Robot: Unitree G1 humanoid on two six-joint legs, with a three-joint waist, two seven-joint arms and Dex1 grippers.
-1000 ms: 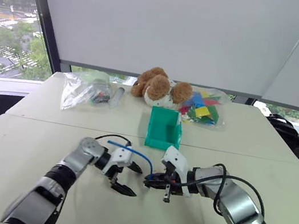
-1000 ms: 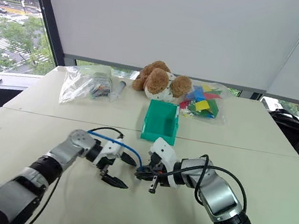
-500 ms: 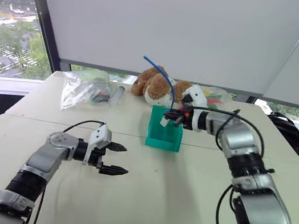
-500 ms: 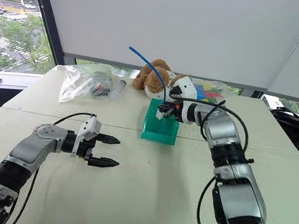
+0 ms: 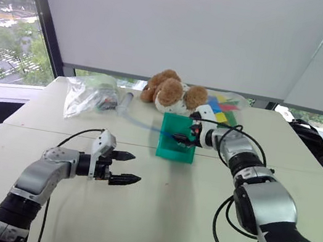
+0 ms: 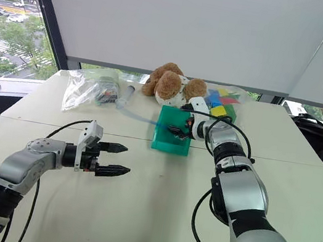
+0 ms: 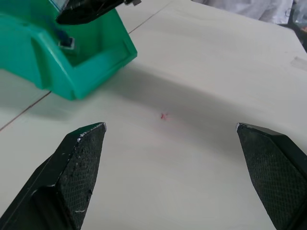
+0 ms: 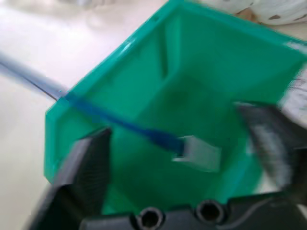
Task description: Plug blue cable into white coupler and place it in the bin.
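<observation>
I've just let go: my right gripper (image 8: 182,158), clamped on the white coupler (image 8: 200,153) a second ago, now gapes over the bin (image 5: 175,151) as the joined blue cable (image 8: 115,120) drops in (tail trailing over the wall), so placement looks nearly done, left gripper (image 5: 122,167) wide and empty.

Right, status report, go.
Left gripper open, empty, over table. Right gripper open over bin. Blue cable with white coupler dropping in, cable trailing over rim. Nothing in the way.
</observation>
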